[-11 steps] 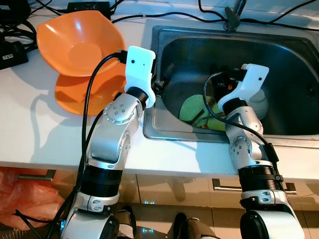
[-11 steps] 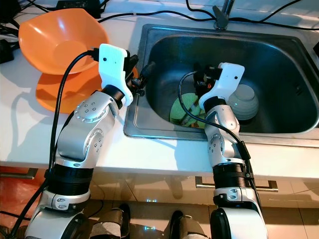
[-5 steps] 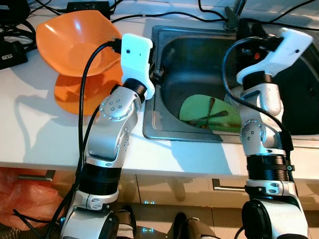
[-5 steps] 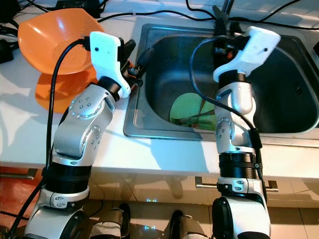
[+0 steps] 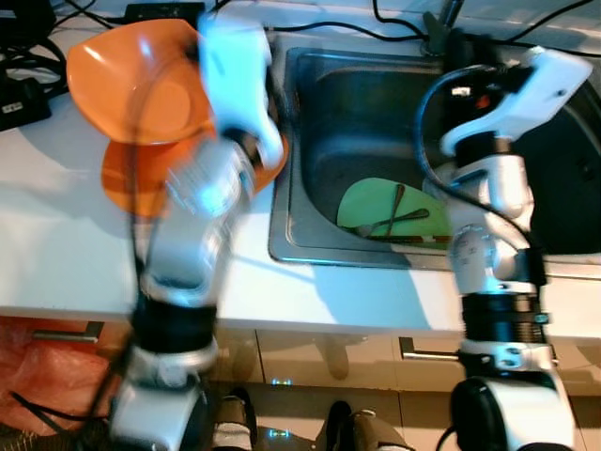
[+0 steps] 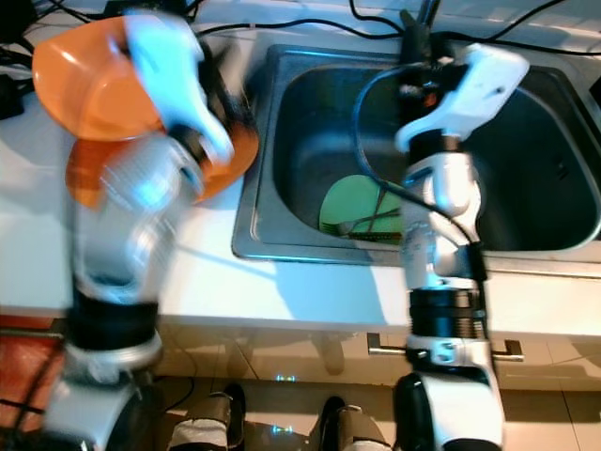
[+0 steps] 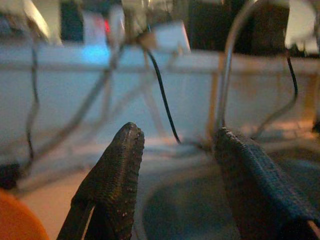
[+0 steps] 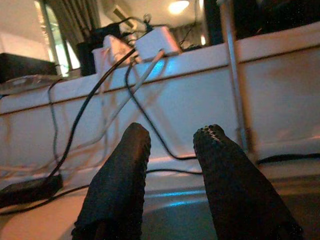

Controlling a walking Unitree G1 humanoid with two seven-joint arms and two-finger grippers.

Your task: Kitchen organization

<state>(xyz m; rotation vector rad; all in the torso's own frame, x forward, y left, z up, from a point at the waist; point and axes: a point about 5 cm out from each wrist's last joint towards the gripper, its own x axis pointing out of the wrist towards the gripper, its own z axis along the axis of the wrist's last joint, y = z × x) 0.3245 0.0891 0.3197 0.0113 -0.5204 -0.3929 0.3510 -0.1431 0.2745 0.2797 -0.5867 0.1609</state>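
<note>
Dishes are what the tidying seems to turn on: a green plate (image 5: 390, 209) lies flat on the floor of the steel sink (image 5: 291, 202) at centre frame, with dark utensils (image 5: 394, 221) crossed on top of it, probably left there for washing. An orange bowl sits on an orange plate on the white desk (image 5: 56, 254) at upper left, the bowl tilted.

Both arms are raised off the dishes. The right gripper (image 8: 172, 165) hangs above the sink near the upper right, fingers apart on nothing, aimed at the back wall. The left gripper (image 7: 177, 165) is blurred by motion over the bowl; its fingers are wide apart and empty.

Black cables (image 5: 329, 28) trail along the desk behind the sink, and the tap (image 5: 441, 28) stands at top centre, close to the right arm's path.
</note>
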